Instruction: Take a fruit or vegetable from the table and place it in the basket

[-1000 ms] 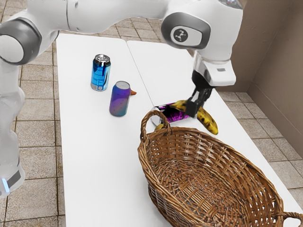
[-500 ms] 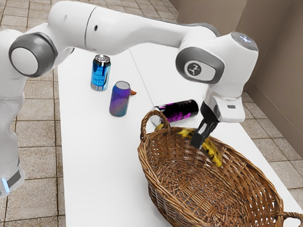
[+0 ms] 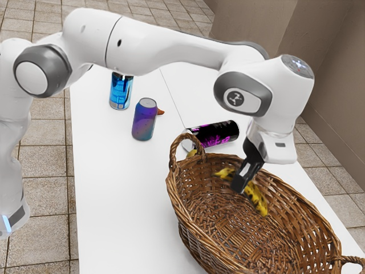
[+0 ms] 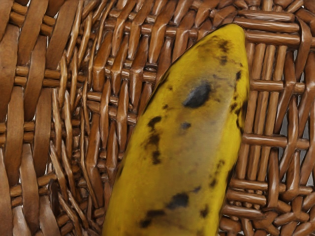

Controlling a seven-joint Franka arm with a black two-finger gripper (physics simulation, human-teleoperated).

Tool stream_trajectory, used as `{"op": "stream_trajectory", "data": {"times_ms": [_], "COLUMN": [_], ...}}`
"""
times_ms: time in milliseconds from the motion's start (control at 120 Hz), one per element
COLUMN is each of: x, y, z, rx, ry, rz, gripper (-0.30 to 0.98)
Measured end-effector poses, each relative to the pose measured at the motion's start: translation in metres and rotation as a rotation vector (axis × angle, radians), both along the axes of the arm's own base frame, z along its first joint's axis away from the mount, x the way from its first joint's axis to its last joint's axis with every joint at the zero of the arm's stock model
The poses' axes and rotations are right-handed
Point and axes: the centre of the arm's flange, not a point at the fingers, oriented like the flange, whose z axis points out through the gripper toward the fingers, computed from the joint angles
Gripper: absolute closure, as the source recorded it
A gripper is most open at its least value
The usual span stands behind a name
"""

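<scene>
Pincer (image 3: 240, 185) sits snug on banana (image 3: 258, 201) mid-length, likely for balance, inside basket (image 3: 185, 194) toward exterior view's 12 o'clock so release lands in.

Yellow banana (image 4: 184, 142), brown-black blotches; basket (image 3: 181, 200) woven brown.

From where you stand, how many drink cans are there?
3: a blue can and a purple can standing on the table, and a black can lying by the basket handle. Others may be hidden.
</scene>
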Motion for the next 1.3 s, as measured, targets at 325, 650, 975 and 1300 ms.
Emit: {"op": "stream_trajectory", "data": {"times_ms": [325,650,975,1300], "x": [-0.033,-0.149,-0.071,-0.049], "y": [0.054,0.447,0.525,0.525], "z": [0.141,0.134,-0.025,-0.084], "rx": [-0.042,0.067,0.059,0.011], "ry": [-0.192,-0.007,0.121,0.102], "rz": [0.065,0.715,0.836,0.781], "gripper": [0.04,0.0,0.0,0.0]}}
